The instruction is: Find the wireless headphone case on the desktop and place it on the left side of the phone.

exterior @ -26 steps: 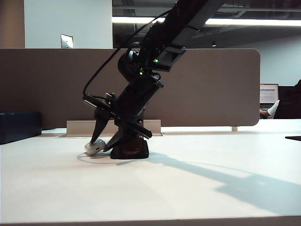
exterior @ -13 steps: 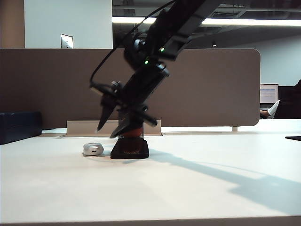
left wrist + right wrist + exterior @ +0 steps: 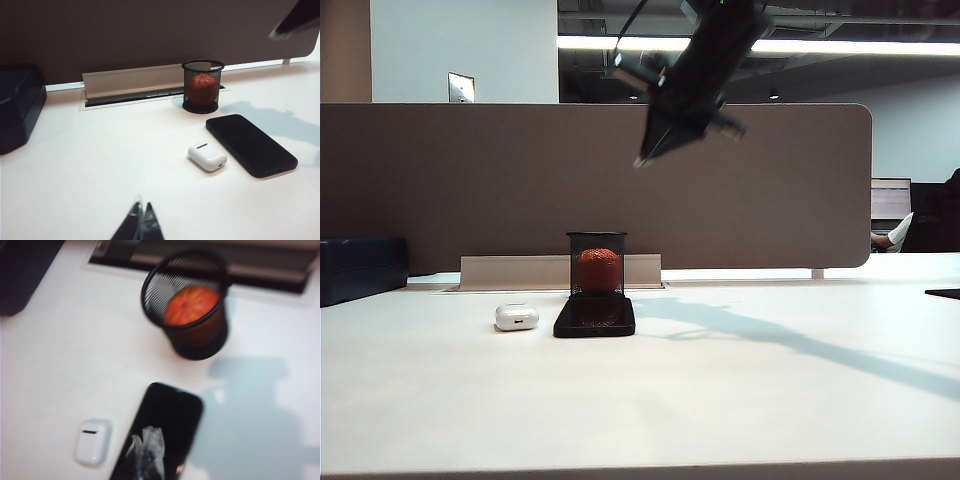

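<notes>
My right gripper [image 3: 645, 155] is shut tight, holds nothing and hangs high over the white counter [image 3: 720, 400]. My left gripper [image 3: 142, 220] is shut too, well above the counter on the near side. The small shiny white headphone case [image 3: 517, 317] lies just left of the flat black phone [image 3: 595, 314], with a gap between. If I go down again, I could bump both.
</notes>
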Controlling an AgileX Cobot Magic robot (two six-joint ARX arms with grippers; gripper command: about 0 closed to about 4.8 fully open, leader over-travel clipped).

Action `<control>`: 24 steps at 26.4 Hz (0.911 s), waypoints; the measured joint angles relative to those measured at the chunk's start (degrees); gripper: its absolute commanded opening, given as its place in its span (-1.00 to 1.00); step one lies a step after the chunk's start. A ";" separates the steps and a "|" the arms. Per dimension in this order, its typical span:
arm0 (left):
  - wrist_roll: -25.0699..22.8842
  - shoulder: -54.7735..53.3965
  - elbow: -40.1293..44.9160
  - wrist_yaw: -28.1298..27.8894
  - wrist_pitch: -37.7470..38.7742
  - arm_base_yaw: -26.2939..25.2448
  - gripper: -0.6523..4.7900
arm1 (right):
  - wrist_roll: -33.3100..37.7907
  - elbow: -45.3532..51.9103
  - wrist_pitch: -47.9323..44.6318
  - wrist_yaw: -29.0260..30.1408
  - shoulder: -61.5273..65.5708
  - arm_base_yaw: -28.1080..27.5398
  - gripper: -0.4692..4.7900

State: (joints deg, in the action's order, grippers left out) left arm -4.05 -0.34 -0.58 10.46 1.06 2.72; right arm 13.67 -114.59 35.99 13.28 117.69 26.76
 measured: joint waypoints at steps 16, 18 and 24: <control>0.00 0.02 0.00 0.00 0.00 0.00 -0.78 | -10.36 0.09 6.54 -5.64 -22.16 -13.70 -0.86; 0.00 0.02 0.00 0.00 0.00 0.00 -0.78 | -11.93 0.13 10.32 -5.77 -25.40 -17.00 -0.86; 0.00 0.02 0.00 0.00 0.00 0.00 -0.78 | -14.75 0.13 16.70 -3.43 -32.65 -22.36 -0.86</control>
State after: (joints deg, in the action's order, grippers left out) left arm -4.05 -0.32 -0.58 10.46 1.06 2.72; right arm -1.08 -114.45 52.69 9.85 85.03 4.40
